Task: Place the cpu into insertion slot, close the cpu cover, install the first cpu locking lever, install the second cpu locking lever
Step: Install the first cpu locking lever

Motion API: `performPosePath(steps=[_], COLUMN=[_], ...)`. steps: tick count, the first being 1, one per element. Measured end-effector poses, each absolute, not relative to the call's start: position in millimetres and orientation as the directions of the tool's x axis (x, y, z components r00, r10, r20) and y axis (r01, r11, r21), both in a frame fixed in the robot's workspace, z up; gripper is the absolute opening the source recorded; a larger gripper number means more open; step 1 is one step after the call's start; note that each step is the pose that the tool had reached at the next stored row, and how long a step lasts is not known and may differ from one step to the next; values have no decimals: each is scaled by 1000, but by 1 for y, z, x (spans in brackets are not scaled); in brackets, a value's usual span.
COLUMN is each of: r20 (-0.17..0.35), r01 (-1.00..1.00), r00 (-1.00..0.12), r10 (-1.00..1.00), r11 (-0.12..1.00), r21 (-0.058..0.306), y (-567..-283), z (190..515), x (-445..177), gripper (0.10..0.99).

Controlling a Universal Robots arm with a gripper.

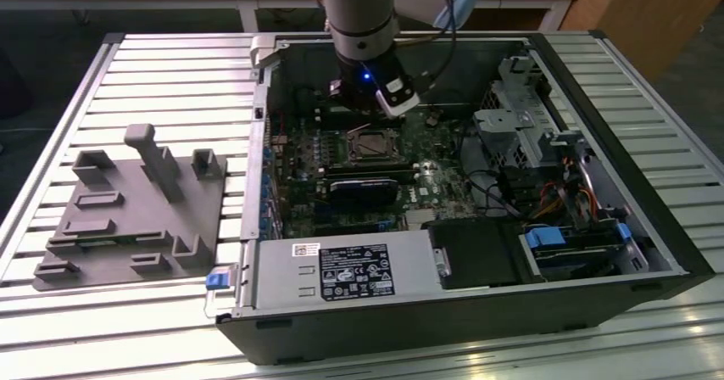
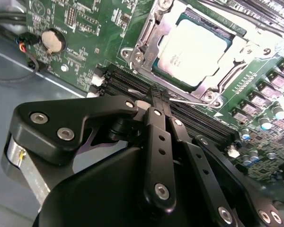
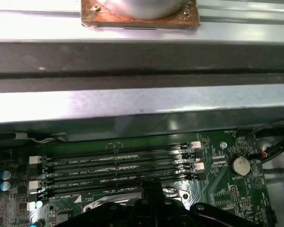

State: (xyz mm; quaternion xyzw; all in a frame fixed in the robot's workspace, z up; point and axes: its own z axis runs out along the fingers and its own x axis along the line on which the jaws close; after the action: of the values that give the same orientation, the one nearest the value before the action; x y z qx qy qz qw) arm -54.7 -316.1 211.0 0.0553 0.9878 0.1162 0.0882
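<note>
The cpu [image 2: 194, 45], a pale silver square, lies in the insertion slot [image 1: 368, 145] on the green motherboard. The cpu cover [image 2: 144, 54], a silvery frame, lies flat around the chip's edges. My gripper [image 2: 158, 96] is shut, its black fingers [image 2: 154, 137] pressed together. The tips sit just beside the socket's near edge, at a thin metal locking lever [image 2: 194, 100] that runs along that edge. The lever is not pinched between the tips. In the exterior view the gripper [image 1: 369, 125] hangs right behind the socket. The first wrist view shows the fingertips [image 3: 149, 189] over the memory slots.
The open computer case [image 1: 633, 227] walls in the board. A black card [image 1: 362, 185] and the power supply [image 1: 339, 270] lie in front of the socket, a drive cage [image 1: 526, 125] at the exterior view's right. A grey fixture plate [image 1: 125, 210] stands outside.
</note>
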Motion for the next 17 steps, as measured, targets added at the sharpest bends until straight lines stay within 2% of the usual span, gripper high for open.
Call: performPosePath(steps=[17], r20=[-161], r01=[196], r00=[-958], r10=[238], r11=[951], r21=[239], y=[-308], z=[207], x=[-56], gripper=[106])
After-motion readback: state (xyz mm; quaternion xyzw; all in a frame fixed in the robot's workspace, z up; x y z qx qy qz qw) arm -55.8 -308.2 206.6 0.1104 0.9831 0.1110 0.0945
